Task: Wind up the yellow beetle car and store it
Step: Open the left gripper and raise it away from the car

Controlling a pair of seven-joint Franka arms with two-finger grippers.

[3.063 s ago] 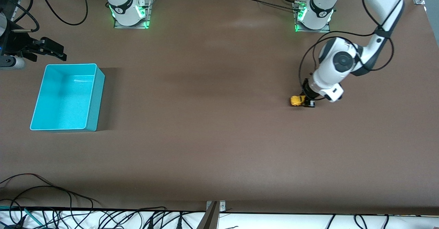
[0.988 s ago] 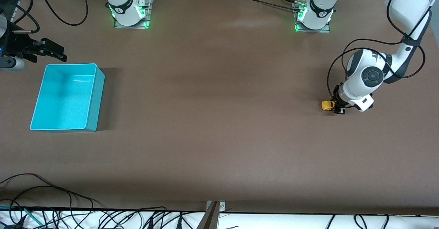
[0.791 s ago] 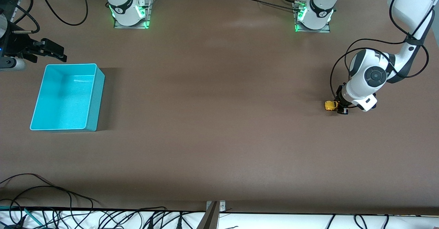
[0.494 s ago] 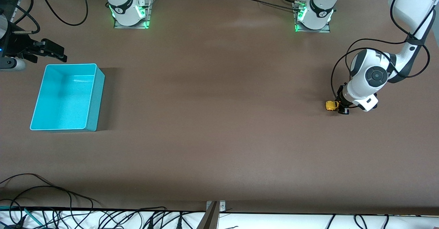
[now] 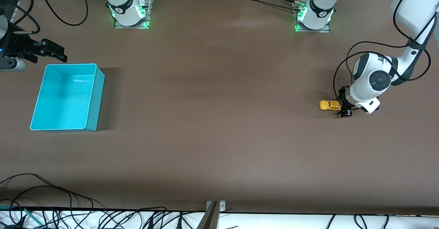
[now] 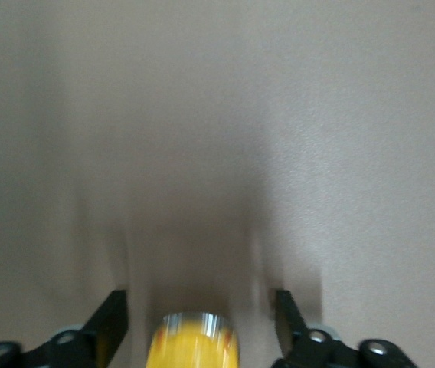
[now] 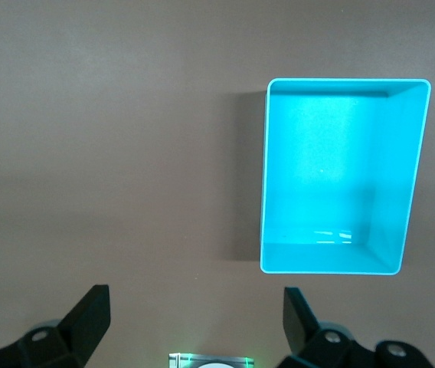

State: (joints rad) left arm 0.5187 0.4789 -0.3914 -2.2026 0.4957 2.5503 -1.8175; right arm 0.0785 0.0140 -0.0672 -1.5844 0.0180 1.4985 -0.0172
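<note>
Yellow and small, the beetle car (image 5: pixel 329 105) sits on the brown table (image 5: pixel 219 136) at my left arm's end, its long axis running along the table toward the turquoise bin (image 5: pixel 66 97), which stands well apart at the right arm's end. My left gripper (image 5: pixel 344 105) is low just beside the car's tail, fingers (image 6: pixel 110 322) spread and clear of its sides, grasping nothing. In the left wrist view the rounded yellow body is blurred, so I judge it may be rolling. My right gripper (image 5: pixel 44 50) waits with jaws wide, beside the bin, nearer to where the car points.
</note>
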